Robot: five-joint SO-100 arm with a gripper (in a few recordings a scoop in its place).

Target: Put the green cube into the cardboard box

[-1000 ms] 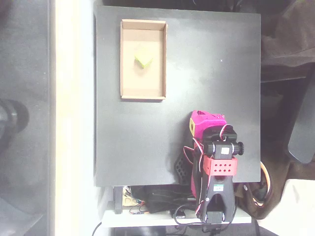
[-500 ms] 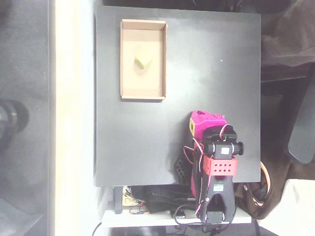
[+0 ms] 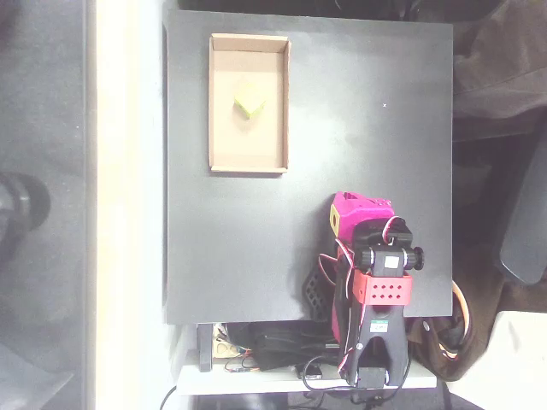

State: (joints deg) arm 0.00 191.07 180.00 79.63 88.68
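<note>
In the overhead view the cardboard box (image 3: 249, 103) lies flat on the black table (image 3: 359, 128), near the table's upper left corner, its long side running up and down the picture. Inside it sits the green cube (image 3: 249, 105), resting on the light-brown floor about midway along the box and a little right of centre, apart from all four low walls. It is turned slightly, so one corner points toward the top of the picture.

The magenta arm (image 3: 367, 282) is folded back at the table's lower right, well apart from the box, with red and black parts stacked over its base. The gripper (image 3: 342, 218) points toward the upper left from that folded pose; from above I cannot tell whether its jaws stand wide or narrow, and nothing shows between them.

Compared with the earlier frames, nothing has shifted: cube, box and arm all lie in the same places
</note>
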